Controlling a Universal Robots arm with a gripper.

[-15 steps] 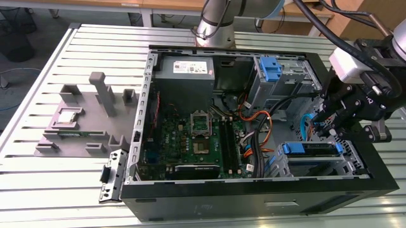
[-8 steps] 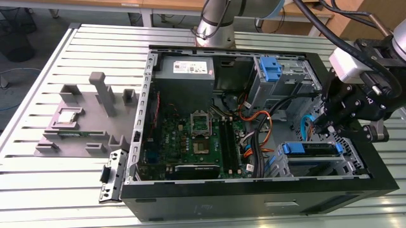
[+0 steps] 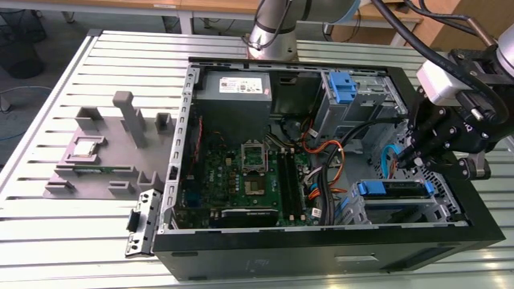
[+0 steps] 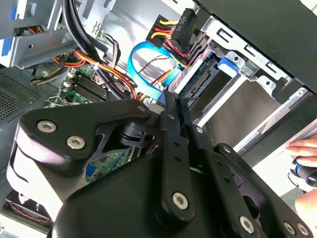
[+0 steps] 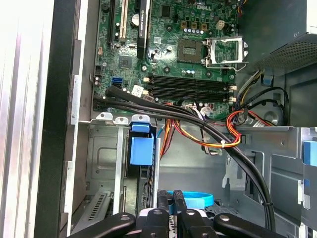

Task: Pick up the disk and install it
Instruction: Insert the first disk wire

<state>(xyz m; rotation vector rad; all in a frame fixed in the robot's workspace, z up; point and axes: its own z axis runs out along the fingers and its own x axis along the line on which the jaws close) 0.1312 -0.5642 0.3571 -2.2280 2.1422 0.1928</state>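
Beside the disk — cables, tool

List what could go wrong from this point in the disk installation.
1. The end effector sits inside the case among loose cables; any motion may snag them.
2. The disk sits in the bay but may not be fully seated.
3. A person's hand sits beside the case, near the arm.

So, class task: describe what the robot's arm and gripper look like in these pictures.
The arm is a silvery-grey tube with rounded joints. Thick black cables run along it to a white block at the wrist. The gripper is matte black, built from flat linkage plates joined by silver screws, ending in slim black fingers.
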